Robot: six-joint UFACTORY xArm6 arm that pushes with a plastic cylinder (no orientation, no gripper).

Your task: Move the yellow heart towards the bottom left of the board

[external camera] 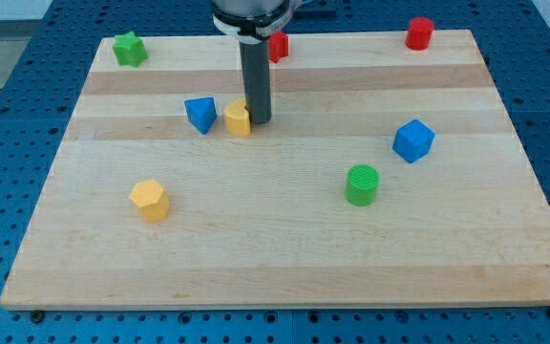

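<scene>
The yellow heart lies on the wooden board, left of centre in its upper half. My tip stands right against the heart's right side, touching or nearly touching it. The dark rod rises straight up from there to the view's top. A blue triangular block sits just left of the heart, close to it.
A yellow hexagonal block lies at lower left. A green cylinder and a blue cube-like block are at right. A green star-like block, a red block partly behind the rod and a red cylinder line the top edge.
</scene>
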